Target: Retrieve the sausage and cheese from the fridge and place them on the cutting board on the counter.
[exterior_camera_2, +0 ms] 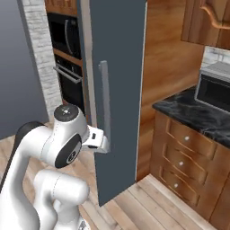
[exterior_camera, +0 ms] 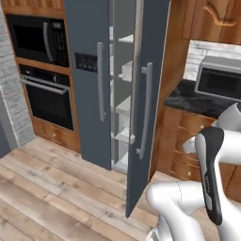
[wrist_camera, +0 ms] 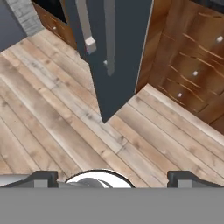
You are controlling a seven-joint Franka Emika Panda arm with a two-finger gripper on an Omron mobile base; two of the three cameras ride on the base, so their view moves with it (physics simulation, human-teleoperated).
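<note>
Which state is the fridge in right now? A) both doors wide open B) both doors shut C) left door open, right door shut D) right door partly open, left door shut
D: the fridge's right door is swung partway out, showing white shelves in the gap, while the left door lies flat and closed.

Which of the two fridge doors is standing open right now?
The right-hand door of the fridge stands partly open, swung out toward the robot, with white shelves showing in the gap. The left door is flat and shut.
</note>
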